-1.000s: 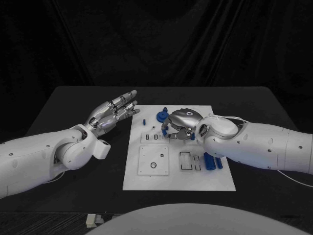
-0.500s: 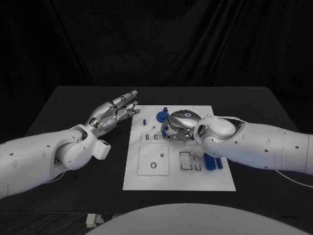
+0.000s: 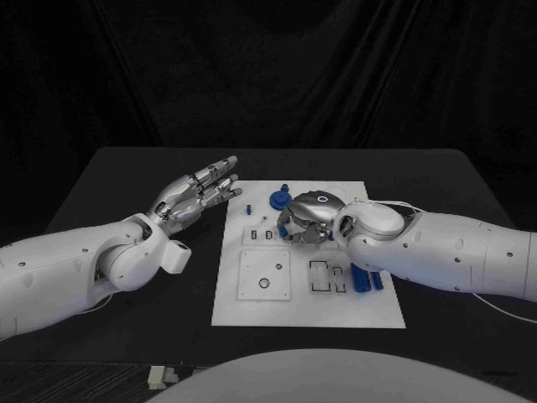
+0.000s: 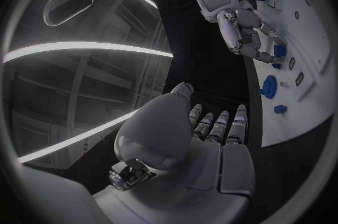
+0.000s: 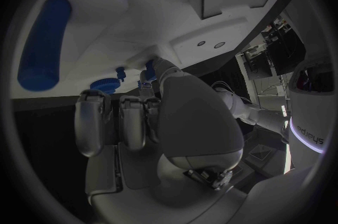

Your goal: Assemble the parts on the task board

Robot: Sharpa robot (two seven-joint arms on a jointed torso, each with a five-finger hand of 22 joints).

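While right hand (image 3: 303,217) hides it, blue cylinder (image 5: 44,44) shows wrist-side

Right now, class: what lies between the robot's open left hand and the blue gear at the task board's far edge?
In the head view, between the left hand and the blue gear lies one small blue part on the white task board.

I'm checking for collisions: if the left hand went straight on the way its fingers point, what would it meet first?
Probably the table top: the left hand points away and somewhat down beside the task board, though depth is unclear.

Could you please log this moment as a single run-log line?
left hand: open, raised beside task board | right hand: fingers down over board's far half, grasp unclear | blue cylinder: lying on board
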